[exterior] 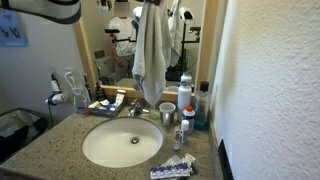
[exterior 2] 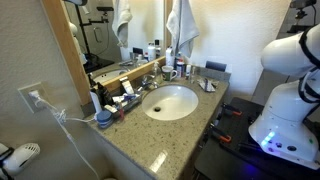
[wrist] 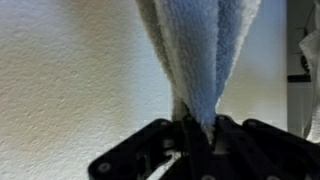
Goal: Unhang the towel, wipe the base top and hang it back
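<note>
The pale grey-white towel (exterior: 152, 50) hangs limp and folded above the back of the speckled base top (exterior: 50, 150). It also shows in an exterior view (exterior 2: 182, 28) by the far wall. In the wrist view my gripper (wrist: 192, 128) is shut on the towel's bunched end (wrist: 200, 50), which stretches away from the jaws beside a textured white wall. In both exterior views the jaws are hidden at the top edge of the picture. The base top (exterior 2: 150, 135) surrounds an oval white sink (exterior 2: 171, 102).
Bottles (exterior: 185, 92) and a cup (exterior: 167, 113) stand at the back of the counter near the faucet (exterior: 133, 108). Blister packs lie at the front. A mirror (exterior 2: 100, 30) backs the counter. A hair dryer (exterior 2: 20, 155) hangs by the outlet (exterior 2: 30, 97). The robot's white base (exterior 2: 285, 110) stands beside the vanity.
</note>
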